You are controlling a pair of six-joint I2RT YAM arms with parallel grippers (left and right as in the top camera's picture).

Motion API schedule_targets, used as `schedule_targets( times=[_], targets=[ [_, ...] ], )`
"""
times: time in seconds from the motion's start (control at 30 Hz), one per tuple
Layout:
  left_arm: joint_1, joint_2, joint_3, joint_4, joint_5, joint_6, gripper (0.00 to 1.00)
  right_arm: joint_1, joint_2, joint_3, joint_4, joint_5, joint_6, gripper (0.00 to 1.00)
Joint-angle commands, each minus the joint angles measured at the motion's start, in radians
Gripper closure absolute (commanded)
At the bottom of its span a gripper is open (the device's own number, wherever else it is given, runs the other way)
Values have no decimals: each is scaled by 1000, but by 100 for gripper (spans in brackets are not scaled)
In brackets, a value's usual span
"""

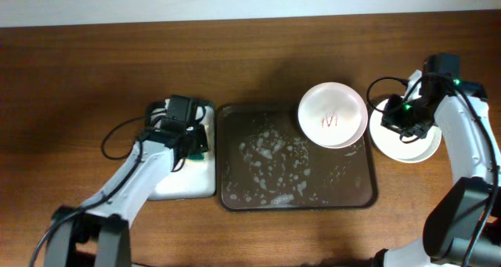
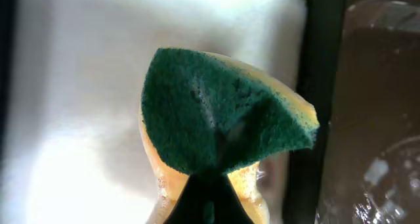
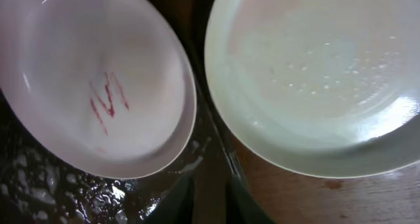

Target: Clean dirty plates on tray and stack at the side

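Note:
A white plate (image 1: 333, 114) with a red scribble sits on the far right corner of the dark brown tray (image 1: 235, 198). In the right wrist view this stained plate (image 3: 98, 86) lies left of a pale green plate (image 3: 315, 73), which rests on the table beside the tray. My right gripper (image 3: 210, 181) hovers over the gap between them, fingers slightly apart and empty. My left gripper (image 2: 210, 184) is shut on a green and yellow sponge (image 2: 216, 112), pinching it over the small white-lined tray (image 2: 79, 86).
White suds and water cover the brown tray's floor (image 3: 39, 191). The small white-lined tray (image 1: 184, 185) lies directly left of the brown tray. The pale green plate (image 1: 413, 149) is close to the table's right side. Cables trail from both arms.

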Motion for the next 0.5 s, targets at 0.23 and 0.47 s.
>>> schedule_targets(
  times=[0.23, 0.47],
  targets=[
    [10, 71, -96, 35, 1, -35, 36, 44, 3, -5, -4, -5, -39, 80],
    [10, 63, -41, 50, 0, -14, 100, 53, 3, -5, -5, -5, -40, 80]
  ],
)
